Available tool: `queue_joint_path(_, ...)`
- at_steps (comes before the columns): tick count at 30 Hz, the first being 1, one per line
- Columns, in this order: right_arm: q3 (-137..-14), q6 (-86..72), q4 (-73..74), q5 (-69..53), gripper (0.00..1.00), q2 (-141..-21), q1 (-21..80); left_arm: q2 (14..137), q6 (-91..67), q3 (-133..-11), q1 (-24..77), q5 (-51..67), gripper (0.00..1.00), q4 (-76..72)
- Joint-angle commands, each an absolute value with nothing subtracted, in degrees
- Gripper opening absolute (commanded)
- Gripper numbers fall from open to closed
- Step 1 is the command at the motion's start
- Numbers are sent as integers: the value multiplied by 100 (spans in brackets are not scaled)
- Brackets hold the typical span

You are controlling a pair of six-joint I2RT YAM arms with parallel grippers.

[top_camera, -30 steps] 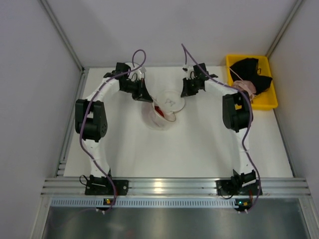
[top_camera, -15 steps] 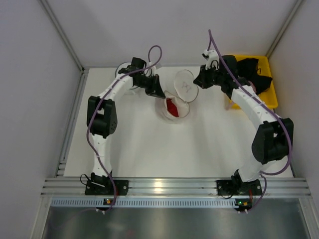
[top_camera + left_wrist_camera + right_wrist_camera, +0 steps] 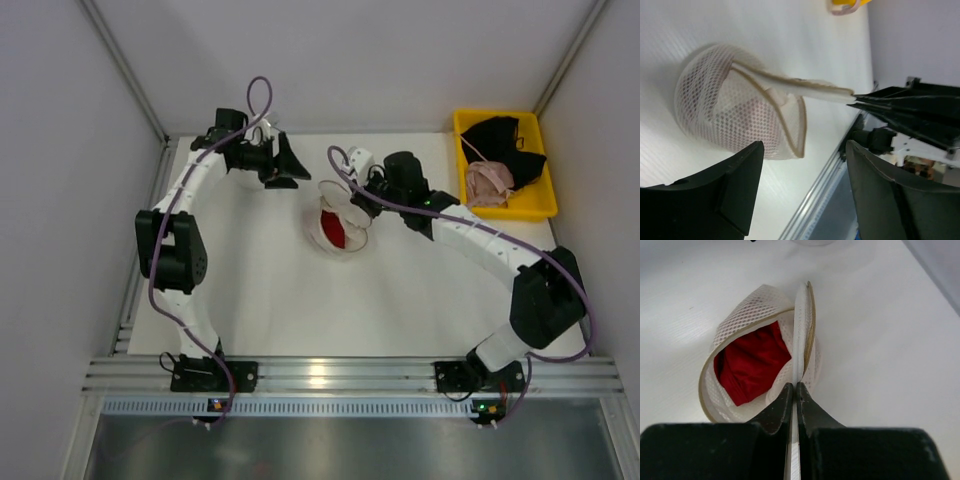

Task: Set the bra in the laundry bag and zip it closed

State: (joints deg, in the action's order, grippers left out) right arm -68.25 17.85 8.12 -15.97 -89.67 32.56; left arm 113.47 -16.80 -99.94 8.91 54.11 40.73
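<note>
So the small round white mesh laundry bag [image 3: 322,243] is sat around the middle of the white table [image 3: 400,290], a bit toward the far side. It's unzipped, with the mouth turned up and slightly to the right. The bright red lace bra [image 3: 752,365] is tucked down inside it, bunched into a wad. No cups or straps can be picked out, so which way it points can't be told. The red patch is stretched a little more far-to-near than sideways.

The bag's round flap is stood up on edge, and its pale rim is pinched by the right gripper [image 3: 796,390], whose fingers are closed tight on it. The flap's line runs straight away from that claw, over the mouth.

The left gripper [image 3: 804,150] is spread wide with nothing in it. It's aimed at the bag from the far left and kept apart from it.

At the far right corner a yellow plastic bin [image 3: 540,205] is loaded with a black garment [image 3: 505,135] and a pale pink bra [image 3: 487,182].
</note>
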Motion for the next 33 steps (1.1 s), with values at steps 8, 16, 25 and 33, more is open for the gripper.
queue_joint_path(8, -6636, 2882, -290, -563, 0, -8350, 4025, 10889, -3392, -9685, 1089, 5977, 84, 3428)
queue_joint_path(16, -6329, 3287, -404, -395, 0, -8104, 4508, 11030, -3744, -9598, 1371, 5801, 86, 3146)
queue_joint_path(25, -6451, 3182, -369, -360, 0, -8147, 4746, 11250, -3384, -9413, 1732, 5827, 53, 3146)
queue_joint_path(33, -7126, 2287, 552, -1447, 21, -8252, 4255, 11259, -2902, -9247, 1661, 6318, 18, 3155)
